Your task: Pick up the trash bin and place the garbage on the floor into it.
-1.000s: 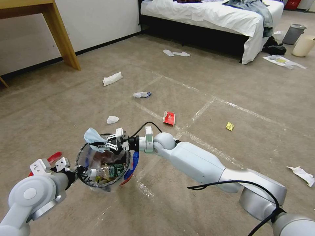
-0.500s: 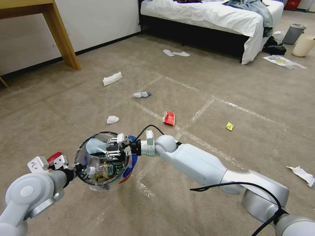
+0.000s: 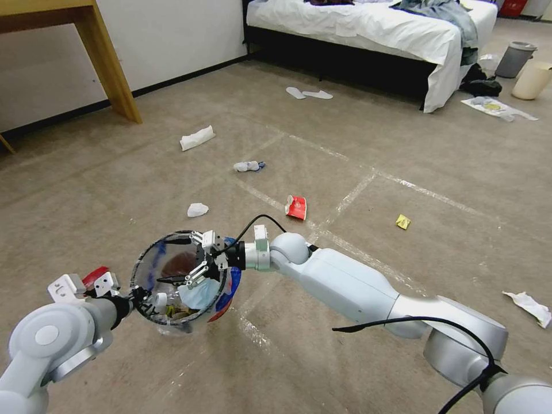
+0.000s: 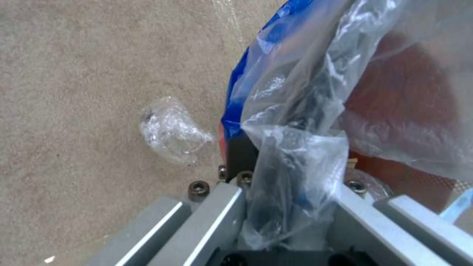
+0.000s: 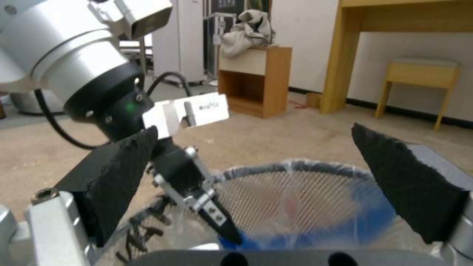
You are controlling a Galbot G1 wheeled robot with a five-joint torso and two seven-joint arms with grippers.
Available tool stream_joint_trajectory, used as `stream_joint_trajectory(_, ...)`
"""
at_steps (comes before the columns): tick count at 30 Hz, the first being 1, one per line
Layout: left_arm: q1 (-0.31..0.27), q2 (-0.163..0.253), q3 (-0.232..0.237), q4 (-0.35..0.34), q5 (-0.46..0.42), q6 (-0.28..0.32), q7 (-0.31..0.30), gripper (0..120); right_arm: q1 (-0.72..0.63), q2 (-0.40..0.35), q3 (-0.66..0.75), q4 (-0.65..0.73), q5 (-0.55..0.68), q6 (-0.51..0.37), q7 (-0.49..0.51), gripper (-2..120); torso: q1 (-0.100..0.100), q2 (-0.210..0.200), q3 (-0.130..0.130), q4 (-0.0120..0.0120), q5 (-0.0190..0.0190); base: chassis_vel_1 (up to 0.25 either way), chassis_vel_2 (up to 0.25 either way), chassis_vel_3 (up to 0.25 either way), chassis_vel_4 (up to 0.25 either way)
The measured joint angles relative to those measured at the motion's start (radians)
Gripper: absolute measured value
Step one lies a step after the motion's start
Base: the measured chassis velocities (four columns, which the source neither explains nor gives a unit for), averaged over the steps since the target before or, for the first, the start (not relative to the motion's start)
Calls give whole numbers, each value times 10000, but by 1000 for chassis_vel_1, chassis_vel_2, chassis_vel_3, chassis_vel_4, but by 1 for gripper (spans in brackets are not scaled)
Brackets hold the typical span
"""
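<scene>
Dropped, that pale blue face mask (image 3: 198,292) now lies inside the small round red-based trash bin with its clear, blue-edged plastic liner (image 3: 154,270), where a second ago it hung pinched at the rim. Left gripper (image 3: 138,297) holds the bin off the carpet, fingers clamped on its dark rim and liner. Right gripper (image 3: 192,264) hovers over the bin's mouth, black-padded fingers (image 5: 409,181) spread wide apart with nothing between them. Just past the bin a crumpled white tissue (image 3: 197,210) sits on the beige carpeted floor (image 3: 402,155), then a red wrapper (image 3: 296,207) and a yellow scrap (image 3: 403,221), well apart. Farther off lies a folded white tissue (image 3: 197,138), and beyond it the white-sheeted bed (image 3: 368,26).
</scene>
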Motion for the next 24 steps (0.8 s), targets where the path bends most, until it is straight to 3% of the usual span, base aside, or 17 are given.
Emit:
stream_joint_trajectory(8, 31, -52, 21, -22, 8, 2, -48, 0, 116, -37, 732, 504, 497, 160, 407, 100, 0, 0, 0, 1, 0, 0, 0, 0, 0)
stream_joint_trajectory(14, 96, 90, -127, -107, -216, 181, -225, 0, 139, -479, 2340, 1405, 885, 532, 1685, 100, -1, 0, -1, 2, 0, 0, 0, 0, 0)
stream_joint_trajectory(15, 93, 162, -183, -106, -263, 224, -281, 0, 33, -792, 2869, 1683, 902, 668, 2582, 100, -1, 0, -1, 1, 1, 0, 0, 0, 0)
stream_joint_trajectory(16, 93, 162, -183, -106, -263, 224, -281, 0, 33, -792, 2869, 1683, 902, 668, 2582, 100, -1, 0, -1, 1, 1, 0, 0, 0, 0)
stream_joint_trajectory(18, 64, 246, -262, -65, -343, 285, -400, 0, -398, -1647, 3870, 2158, 871, 709, 4097, 100, -1, 0, -2, 4, 2, 0, 0, 0, 0)
stream_joint_trajectory(20, 60, 254, -282, -61, -356, 293, -415, 0, -541, -1860, 4052, 2255, 851, 703, 4340, 100, 0, 0, -1, 4, 1, 0, 0, 0, 0)
stream_joint_trajectory(21, 49, 271, -349, -32, -403, 322, -497, 0, -1205, -2631, 4697, 2611, 728, 671, 5125, 100, 0, 0, 0, 0, 4, 0, 0, 0, 0)
stream_joint_trajectory(22, 49, 271, -349, -32, -403, 322, -497, 0, -1205, -2631, 4697, 2611, 728, 671, 5125, 100, 0, 0, 0, 0, 4, 0, 0, 0, 0)
stream_joint_trajectory(24, 104, 297, -529, -5, -456, 509, -561, 0, -2526, -3503, 5891, 3166, 185, 634, 5807, 100, 0, 0, -1, -7, 7, 0, 0, 0, 0)
